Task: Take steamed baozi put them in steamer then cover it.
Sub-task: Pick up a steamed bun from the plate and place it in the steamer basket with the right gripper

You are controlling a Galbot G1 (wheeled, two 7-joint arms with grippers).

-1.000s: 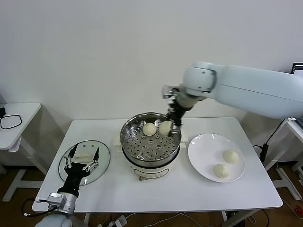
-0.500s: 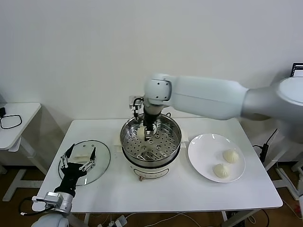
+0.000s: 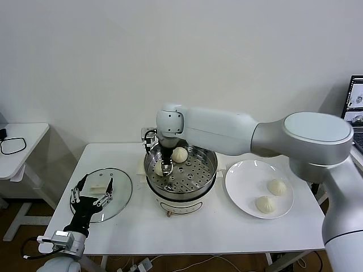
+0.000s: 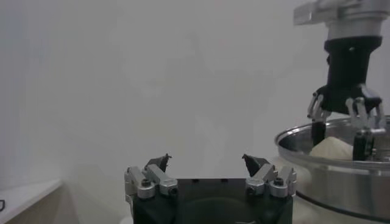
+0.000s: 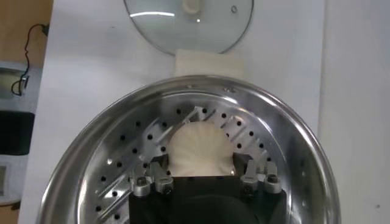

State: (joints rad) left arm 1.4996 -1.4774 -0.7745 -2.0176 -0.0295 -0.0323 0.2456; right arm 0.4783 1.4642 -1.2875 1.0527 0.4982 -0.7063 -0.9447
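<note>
Steel surrounds my right gripper [image 3: 164, 168], lowered into the steamer [image 3: 210, 175], its fingers either side of a baozi [image 5: 200, 150] on the perforated tray; whether they pinch it I cannot tell. Just beyond sits another baozi [image 3: 180, 154]. Two more wait on the plate [image 3: 244, 190]. My left gripper [image 3: 91, 191] is spread over the cover [image 3: 120, 198].

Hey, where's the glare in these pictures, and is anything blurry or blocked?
Right wrist view: bright streak of glare on the glass lid and sheen on the steamer rim; the right gripper body hides part of the bun. Left wrist view: hazy, washed-out background. Head view: even light, soft shadows.
</note>
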